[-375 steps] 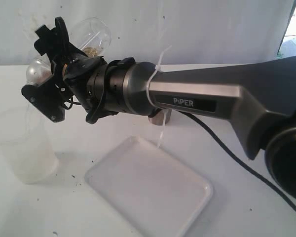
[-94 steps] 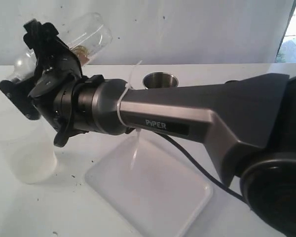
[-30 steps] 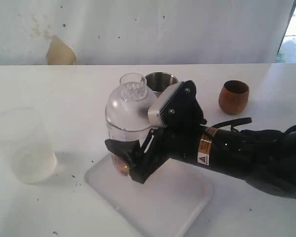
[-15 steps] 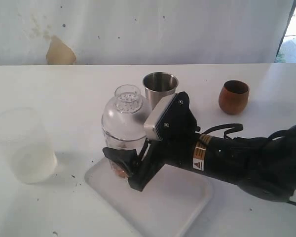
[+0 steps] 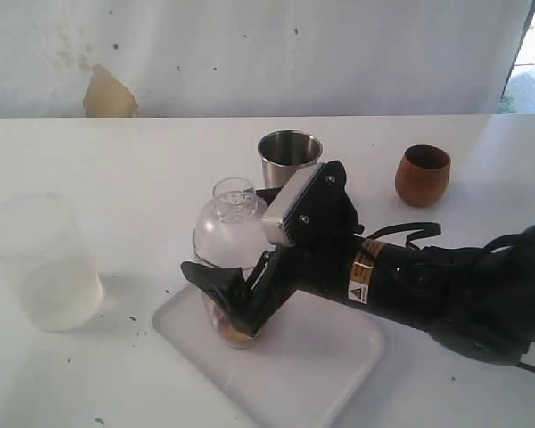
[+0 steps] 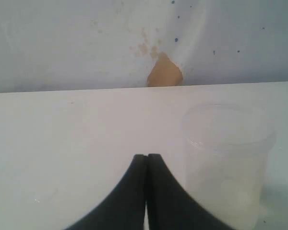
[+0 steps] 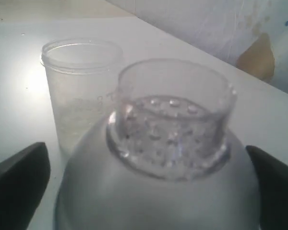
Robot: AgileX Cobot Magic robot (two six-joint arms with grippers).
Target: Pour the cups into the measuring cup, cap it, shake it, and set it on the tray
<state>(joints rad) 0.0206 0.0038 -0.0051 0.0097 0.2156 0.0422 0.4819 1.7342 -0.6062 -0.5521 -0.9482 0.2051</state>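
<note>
Clear plastic first: measuring cup (image 5: 225,239) standing about upright on the white tray (image 5: 325,379), toward that tray's left end in the exterior view, base inside the low rim, something brownish lying at the bottom. Capped with a clear dome lid (image 7: 173,143), short open neck on top, floor of the neck dotted with small holes or droplets. Right gripper (image 5: 227,290), on a black arm (image 5: 428,285) lying in from the right of the exterior view, straddling the measuring cup around its middle, jaws spread wide, one black finger (image 5: 209,283) crossing in front of the clear wall, the other hidden behind it. From the right wrist view, black fingers (image 7: 19,184) at both edges with the dome between them and a sliver of table showing beside one; no grip by the look of it, though contact on the other side hard to rule out. Left gripper (image 6: 146,158) seen only from its own wrist camera: fingertips pressed flat together, nothing between them, above white table (image 6: 62,134). Frosted plastic cup (image 5: 43,263) upright on the table, well to the left of the tray. Steel tumbler (image 5: 290,156) upright just behind the measuring cup, off the tray. Brown wooden cup (image 5: 423,175) upright farther right, beyond the arm, apart from both.
</note>
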